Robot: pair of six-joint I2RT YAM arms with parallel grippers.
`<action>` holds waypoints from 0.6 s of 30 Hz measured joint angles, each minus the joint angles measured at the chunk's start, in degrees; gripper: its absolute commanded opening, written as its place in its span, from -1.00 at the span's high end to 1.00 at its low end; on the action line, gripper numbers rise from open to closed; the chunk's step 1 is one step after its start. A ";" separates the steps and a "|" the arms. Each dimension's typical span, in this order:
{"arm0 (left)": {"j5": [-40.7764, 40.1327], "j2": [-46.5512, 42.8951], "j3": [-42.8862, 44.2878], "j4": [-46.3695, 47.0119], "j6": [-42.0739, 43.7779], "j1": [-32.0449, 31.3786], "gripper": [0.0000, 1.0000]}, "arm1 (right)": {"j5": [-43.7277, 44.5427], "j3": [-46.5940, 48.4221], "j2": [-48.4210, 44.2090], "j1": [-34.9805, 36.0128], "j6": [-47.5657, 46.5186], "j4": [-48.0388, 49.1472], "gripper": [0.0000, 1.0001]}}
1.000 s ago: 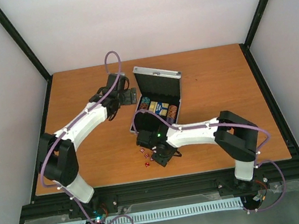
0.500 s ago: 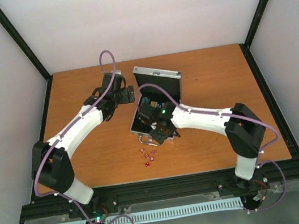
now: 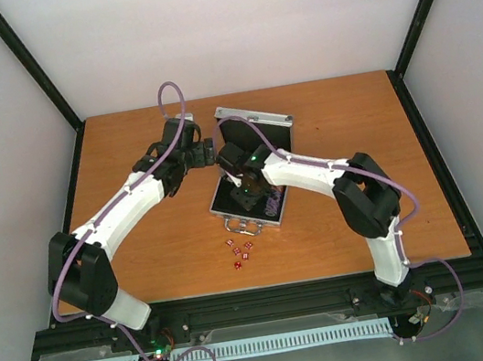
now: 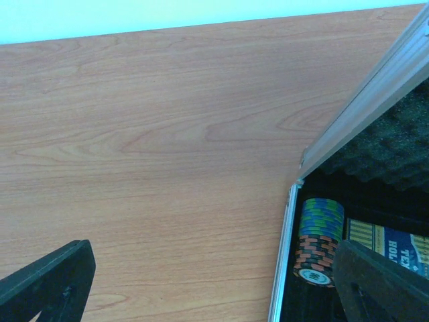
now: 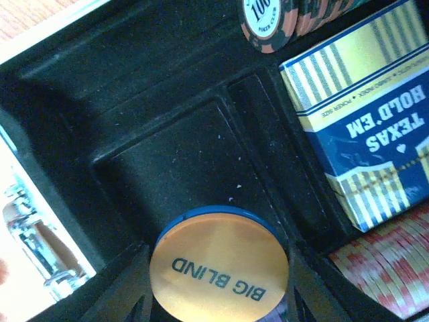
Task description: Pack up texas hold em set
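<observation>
Right claw [image 5: 214, 285] pinches the BIG BLIND disc [image 5: 220, 263] over the empty case pocket [image 5: 167, 157]; dropped tilted, it could jam. Left claw [image 4: 211, 288] gapes empty.

The disc [image 5: 219, 267] is orange with a blue rim and black lettering, the deck [image 5: 365, 114] is blue with yellow stripes. The chips [image 4: 318, 238] are striped blue-green and orange-black. The case [image 5: 167, 154] lining's black, dice [image 3: 240, 250] red.

Silver case [image 3: 279, 137] open on desk [image 3: 141, 244], chips [image 4: 320, 236] and deck [image 5: 365, 127] inside, orange BIG BLIND disc [image 5: 219, 268] over empty slot, red dice [image 3: 236, 253] loose nearby.
</observation>
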 measured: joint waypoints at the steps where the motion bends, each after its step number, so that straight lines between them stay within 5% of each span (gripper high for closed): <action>1: -0.26 0.00 0.00 -0.02 0.09 0.00 -1.00 | -0.33 0.07 0.59 -0.11 -0.17 0.20 0.43; 18: -1.09 0.00 -0.24 -0.07 0.37 0.00 -0.99 | -3.74 2.27 7.17 -1.79 -1.81 4.02 0.43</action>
